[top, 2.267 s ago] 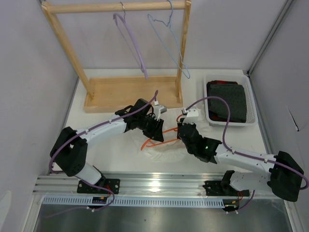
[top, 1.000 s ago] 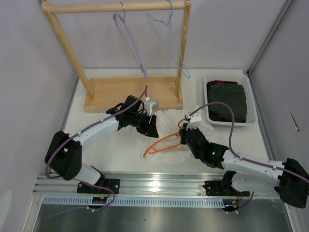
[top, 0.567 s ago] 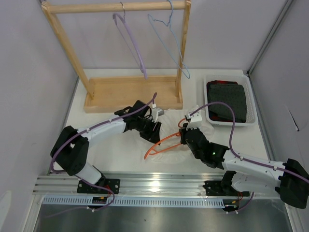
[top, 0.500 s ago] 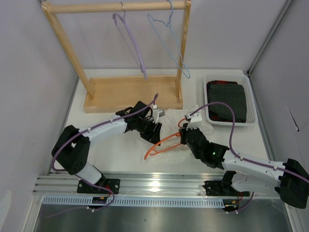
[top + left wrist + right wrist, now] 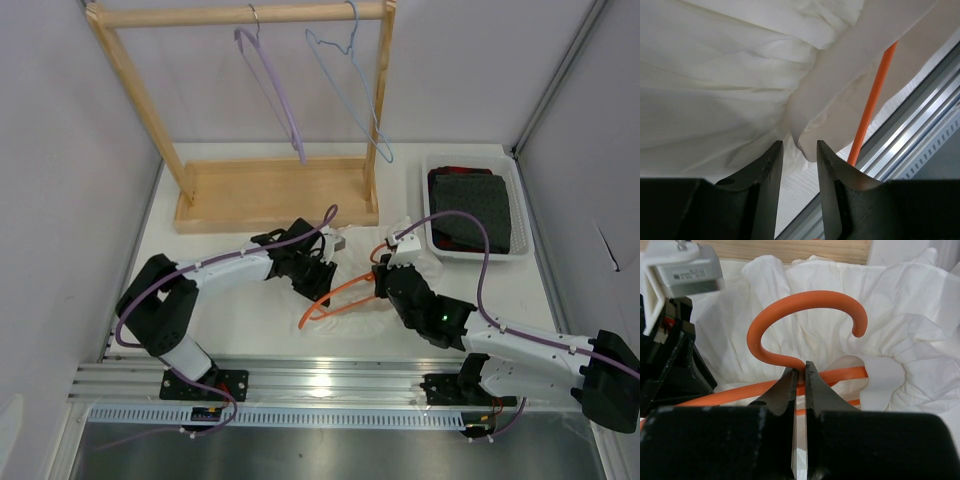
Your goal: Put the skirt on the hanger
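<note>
at table centre: skirt (image 5: 352, 262) lies crumpled flat between the two grippers, with hanger (image 5: 340, 292) on it
edges: skirt sits between wooden rack (image 5: 270, 195) base behind and metal rail (image 5: 320, 380) in front; the hanger's left tip reaches near the rail
open room: white table (image 5: 215, 310) shows from the skirt out to the left wall; it is tighter on the right, where the bin (image 5: 432, 215) stands just beside the skirt
left gripper (image 5: 796, 150): jaws part open, a skirt fold edge sits between the tips, not clamped; orange bar just beside to the right
right gripper (image 5: 799, 371): closed tight on the hanger neck just under the hook, which curls up over the frills
hard to see: white skirt on white table, outline vague from above; the hanger's right side is hidden under the right arm; the left wrist view's bottom is blocked by its own gripper body
around: lilac hanger (image 5: 275, 95) and pale blue hanger (image 5: 360, 90) hang on the rack bar; dark cloth (image 5: 470, 210) lies folded in the bin
in the way: left gripper close to the hanger's left arm, right arm over the skirt's right part
</note>
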Controlling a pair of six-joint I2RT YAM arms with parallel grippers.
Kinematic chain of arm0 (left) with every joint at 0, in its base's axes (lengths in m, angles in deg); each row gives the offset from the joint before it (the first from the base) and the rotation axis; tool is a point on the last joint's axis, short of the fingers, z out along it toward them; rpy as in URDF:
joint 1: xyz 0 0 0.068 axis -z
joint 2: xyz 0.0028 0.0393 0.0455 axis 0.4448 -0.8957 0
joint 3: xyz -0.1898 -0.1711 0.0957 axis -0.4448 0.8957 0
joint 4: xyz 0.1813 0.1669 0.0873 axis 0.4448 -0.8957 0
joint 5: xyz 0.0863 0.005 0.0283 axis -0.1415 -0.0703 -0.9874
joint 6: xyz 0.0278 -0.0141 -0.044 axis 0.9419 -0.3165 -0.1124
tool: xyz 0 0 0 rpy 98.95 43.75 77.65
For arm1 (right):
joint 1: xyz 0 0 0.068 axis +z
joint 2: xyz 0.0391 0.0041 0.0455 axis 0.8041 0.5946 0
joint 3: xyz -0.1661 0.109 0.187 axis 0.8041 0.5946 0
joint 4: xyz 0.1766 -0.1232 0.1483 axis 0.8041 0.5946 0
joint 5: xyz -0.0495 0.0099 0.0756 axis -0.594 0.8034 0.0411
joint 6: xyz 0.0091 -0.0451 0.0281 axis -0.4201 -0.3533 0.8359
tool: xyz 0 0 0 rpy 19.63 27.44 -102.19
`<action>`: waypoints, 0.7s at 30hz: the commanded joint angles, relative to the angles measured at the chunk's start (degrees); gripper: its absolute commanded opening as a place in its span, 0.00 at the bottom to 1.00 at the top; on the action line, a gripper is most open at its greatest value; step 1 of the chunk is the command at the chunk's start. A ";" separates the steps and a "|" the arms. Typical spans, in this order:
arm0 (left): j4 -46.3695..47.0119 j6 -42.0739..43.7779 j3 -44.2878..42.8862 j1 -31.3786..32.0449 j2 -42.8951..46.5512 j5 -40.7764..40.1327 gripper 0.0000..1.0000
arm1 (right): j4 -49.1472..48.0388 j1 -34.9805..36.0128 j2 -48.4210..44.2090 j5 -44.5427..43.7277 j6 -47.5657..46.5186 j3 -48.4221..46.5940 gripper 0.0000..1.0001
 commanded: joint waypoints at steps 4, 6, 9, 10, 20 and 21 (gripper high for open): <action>3.83 -3.17 3.07 1.44 -0.74 -2.00 0.34 | -2.22 0.41 -1.86 -3.57 1.82 -0.38 0.00; 4.19 -3.61 3.34 1.44 -0.65 -1.91 0.30 | -2.04 0.32 -1.77 -4.45 2.35 -0.38 0.00; 4.98 -4.05 3.78 1.44 -0.39 -1.47 0.24 | -1.95 0.15 -1.77 -5.68 2.52 -0.38 0.00; 5.24 -4.14 3.87 1.44 -0.38 -1.04 0.22 | -2.22 0.06 -1.68 -5.86 2.53 -0.29 0.00; 5.34 -4.14 4.83 1.44 0.93 0.55 0.00 | -3.01 -0.82 -0.72 -12.71 3.67 0.24 0.00; 4.90 -4.05 5.27 1.44 1.11 0.72 0.00 | -3.36 -1.43 -0.45 -12.71 3.49 0.24 0.00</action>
